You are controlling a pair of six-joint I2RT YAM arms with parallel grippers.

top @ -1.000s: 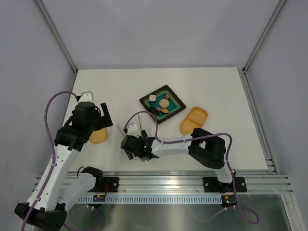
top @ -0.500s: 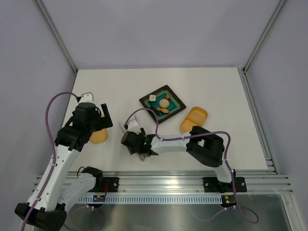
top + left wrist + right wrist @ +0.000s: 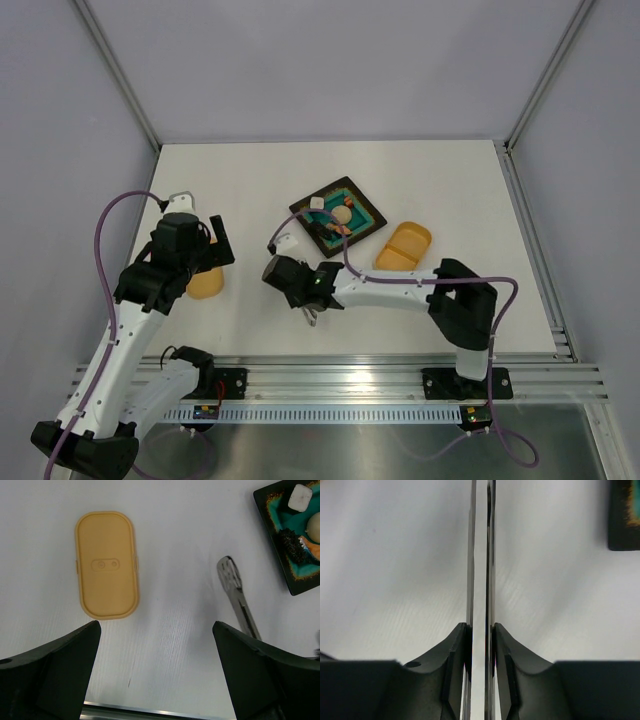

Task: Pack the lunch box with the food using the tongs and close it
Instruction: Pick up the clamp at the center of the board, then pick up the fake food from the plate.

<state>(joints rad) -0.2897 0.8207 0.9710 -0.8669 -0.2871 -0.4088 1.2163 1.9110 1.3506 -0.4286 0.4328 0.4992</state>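
The silver tongs (image 3: 480, 555) run straight ahead between my right gripper's (image 3: 480, 635) jaws, which are shut on both slim arms. From above, that gripper (image 3: 284, 262) sits left of the teal plate (image 3: 364, 206), and the tongs' end (image 3: 312, 316) sticks out on its near side. On the plate lies the food: a white cube (image 3: 317, 203), a beige ball (image 3: 343, 214) and an orange slice (image 3: 342, 229). The divided yellow-orange lunch box (image 3: 404, 246) lies to the plate's right. My left gripper (image 3: 156, 630) hangs open over bare table, near the tongs' tip (image 3: 231, 575).
The undivided yellow-orange lid (image 3: 106, 564) lies flat at the left, partly under my left arm in the top view (image 3: 205, 284). The plate's dark corner (image 3: 625, 515) shows ahead and to the right of the tongs. Grey walls enclose the white table (image 3: 450, 180).
My right gripper has closed on the tongs and swung to point more towards the plate; its elbow has moved right. The left arm has not moved.
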